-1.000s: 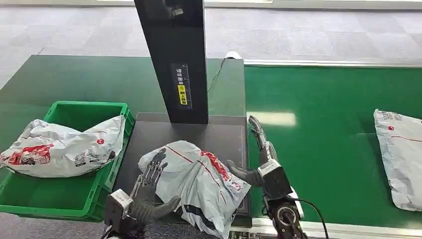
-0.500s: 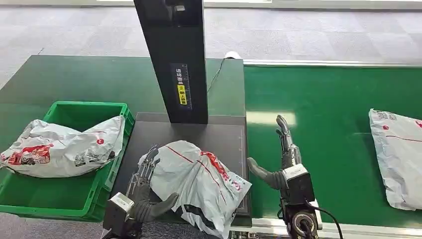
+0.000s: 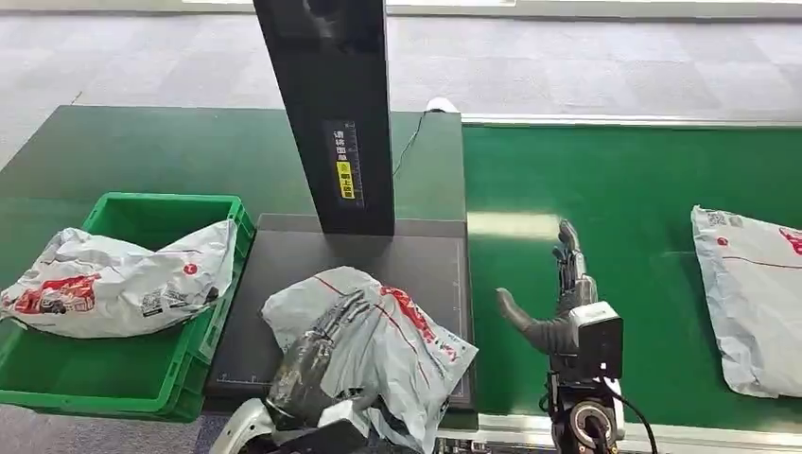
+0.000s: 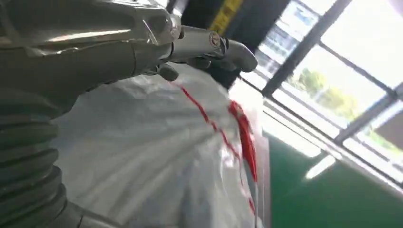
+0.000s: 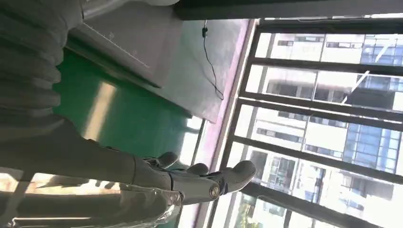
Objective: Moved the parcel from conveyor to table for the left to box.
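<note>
Three parcels: one in green bin (image 3: 132,213), one far right, task parcel (image 3: 378,331) now under left hand (image 3: 317,364). Right hand (image 3: 558,303), empty, fingers spread, has moved right.

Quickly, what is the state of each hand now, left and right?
Left hand: fingers lie on the parcel on the table; a firm hold cannot be told.
Right hand: open, empty, over the conveyor.

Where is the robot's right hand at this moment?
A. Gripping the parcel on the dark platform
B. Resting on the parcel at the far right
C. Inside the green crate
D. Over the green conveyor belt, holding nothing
D: the right hand hangs open over the green conveyor belt, between the parcel on the dark platform and the parcel at the far right, touching neither.
</note>
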Available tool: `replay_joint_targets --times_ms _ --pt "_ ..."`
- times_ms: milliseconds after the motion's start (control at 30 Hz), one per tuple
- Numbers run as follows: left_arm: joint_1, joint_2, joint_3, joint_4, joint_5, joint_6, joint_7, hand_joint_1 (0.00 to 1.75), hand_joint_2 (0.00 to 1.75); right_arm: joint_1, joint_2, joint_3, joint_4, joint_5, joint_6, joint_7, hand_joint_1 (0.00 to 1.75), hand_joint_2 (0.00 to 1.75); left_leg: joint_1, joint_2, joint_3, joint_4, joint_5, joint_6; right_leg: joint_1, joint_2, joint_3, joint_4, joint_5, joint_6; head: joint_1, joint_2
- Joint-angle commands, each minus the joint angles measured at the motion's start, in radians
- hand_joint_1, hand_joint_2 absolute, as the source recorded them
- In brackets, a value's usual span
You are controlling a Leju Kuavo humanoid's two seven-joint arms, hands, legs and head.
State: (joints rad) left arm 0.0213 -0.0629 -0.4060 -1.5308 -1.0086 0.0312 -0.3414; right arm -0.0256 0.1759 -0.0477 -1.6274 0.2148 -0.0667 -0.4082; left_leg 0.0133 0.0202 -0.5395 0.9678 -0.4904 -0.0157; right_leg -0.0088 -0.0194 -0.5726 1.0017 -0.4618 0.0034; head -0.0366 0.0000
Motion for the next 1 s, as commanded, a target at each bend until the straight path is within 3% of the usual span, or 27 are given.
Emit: replay_joint_targets --times_ms 33,133,633,667,700,733,767,1000 --pt "-0.255 0.057 -0.203 0.464 -0.118 -0.121 0.118 0.00 1.75 -0.028 0.044 -0.078 0.067 -0.003 0.034 0.023 0.00 1.75 0.000 -0.007 0.002 -0.003 0.003 0.000 0.000 -0.004 0.003 -0.002 0.001 0.000 0.000 0.000" --pt "-0.290 0.047 -0.197 0.497 -0.151 -0.045 0.121 0.00 1.75 -0.001 0.053 -0.081 0.045 0.000 0.036 0.023 0.00 1.75 0.000 -0.006 0.002 -0.002 0.002 0.001 0.000 -0.003 0.003 -0.002 0.001 0.000 0.000 0.000" --pt "-0.303 0.028 -0.169 0.535 -0.173 -0.118 0.188 0.00 1.75 0.027 0.068 -0.099 0.011 0.010 0.052 0.030 0.00 1.75 -0.002 -0.003 0.011 -0.001 0.001 0.004 -0.003 0.001 0.014 -0.001 0.001 0.002 0.000 0.000" --pt "-0.305 0.029 -0.168 0.534 -0.173 -0.118 0.188 0.26 1.75 0.029 0.068 -0.099 0.009 0.010 0.052 0.030 0.00 1.75 -0.002 -0.003 0.008 -0.002 0.003 0.004 -0.003 0.001 0.012 -0.002 0.004 0.002 0.000 0.000" --pt "-0.305 0.029 -0.163 0.527 -0.170 -0.112 0.188 1.55 1.75 0.033 0.068 -0.099 0.005 0.009 0.051 0.030 0.00 1.75 -0.002 -0.003 0.009 -0.001 0.002 0.005 -0.003 0.001 0.012 -0.002 0.003 0.002 0.000 0.000" --pt "-0.303 0.031 -0.159 0.516 -0.166 -0.102 0.181 1.68 1.75 0.036 0.068 -0.099 0.002 0.009 0.051 0.030 0.00 1.75 -0.002 -0.003 0.012 -0.001 0.001 0.004 -0.003 0.000 0.016 -0.001 0.001 0.002 0.000 0.000" --pt "-0.304 0.033 -0.159 0.510 -0.165 -0.095 0.176 1.75 1.75 0.038 0.068 -0.100 0.000 0.009 0.050 0.030 0.00 1.75 -0.002 -0.003 0.006 -0.001 0.004 0.005 -0.003 0.001 0.009 -0.002 0.005 0.002 0.000 0.000" --pt "-0.310 0.045 -0.126 0.457 -0.162 0.046 0.125 1.75 1.75 0.053 0.061 -0.101 -0.018 0.010 0.056 0.022 0.00 1.75 -0.002 -0.003 0.010 -0.002 0.002 0.004 -0.002 0.001 0.013 -0.002 0.003 0.002 0.000 0.000"
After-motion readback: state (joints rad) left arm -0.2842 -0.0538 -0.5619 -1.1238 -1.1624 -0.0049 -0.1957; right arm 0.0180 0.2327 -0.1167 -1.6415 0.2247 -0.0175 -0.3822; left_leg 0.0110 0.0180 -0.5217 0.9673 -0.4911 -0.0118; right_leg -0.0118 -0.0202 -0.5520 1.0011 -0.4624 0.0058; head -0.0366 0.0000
